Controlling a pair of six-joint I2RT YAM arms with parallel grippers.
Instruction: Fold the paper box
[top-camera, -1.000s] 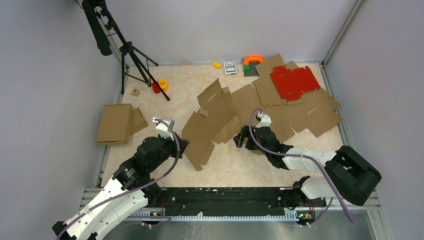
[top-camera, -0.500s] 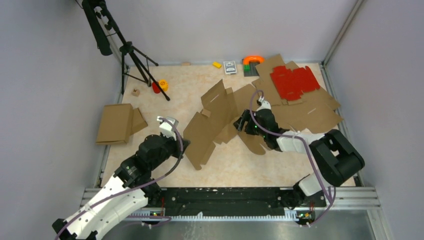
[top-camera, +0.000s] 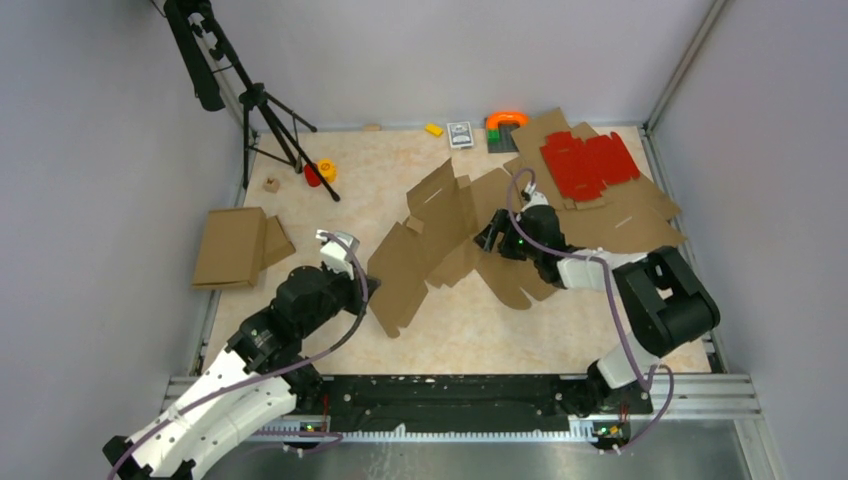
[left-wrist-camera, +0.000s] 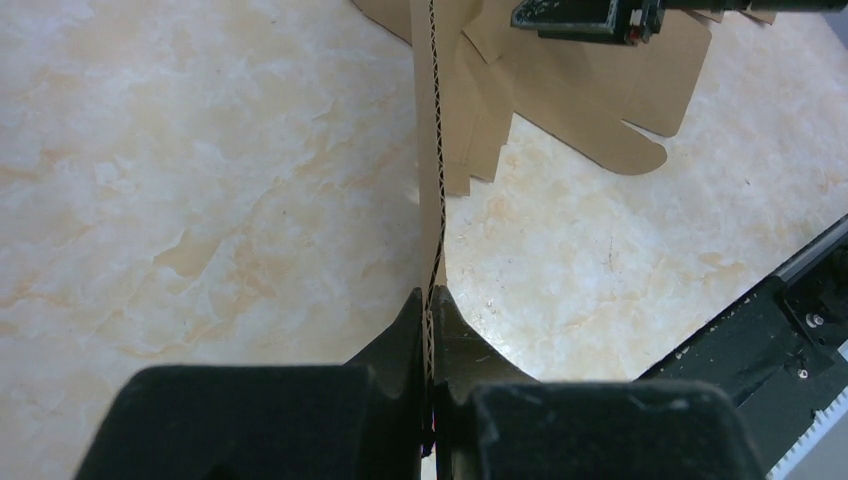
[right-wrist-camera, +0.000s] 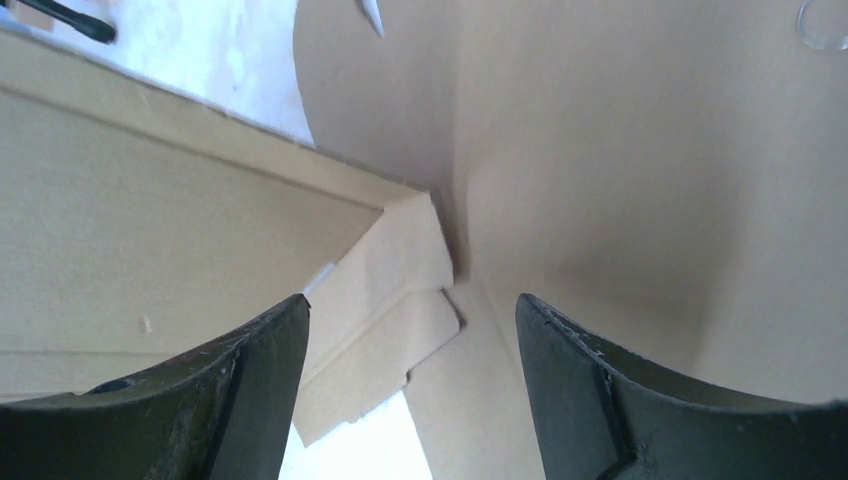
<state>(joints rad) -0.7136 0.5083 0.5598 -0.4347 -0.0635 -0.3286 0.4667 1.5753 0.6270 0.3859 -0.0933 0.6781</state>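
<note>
I see my left gripper (left-wrist-camera: 430, 305) clamped on the paper box (top-camera: 425, 250) edge — right gripper (right-wrist-camera: 410, 310) spread wide beside its flaps.

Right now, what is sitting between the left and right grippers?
The paper box: in the top view its raised brown sheet fills the stretch, one edge pinched by the left gripper, the far side facing the open right gripper.

In the lower half of the overhead view, the left arm (top-camera: 290, 310) and the right arm (top-camera: 665, 300) mix glossy white shells with bulky black joint housings, and a thin purple cable (top-camera: 357, 292) loops along each. Close up, the right gripper (right-wrist-camera: 410, 305) shows matte black curved fingers (right-wrist-camera: 230, 390), faintly scuffed.
</note>
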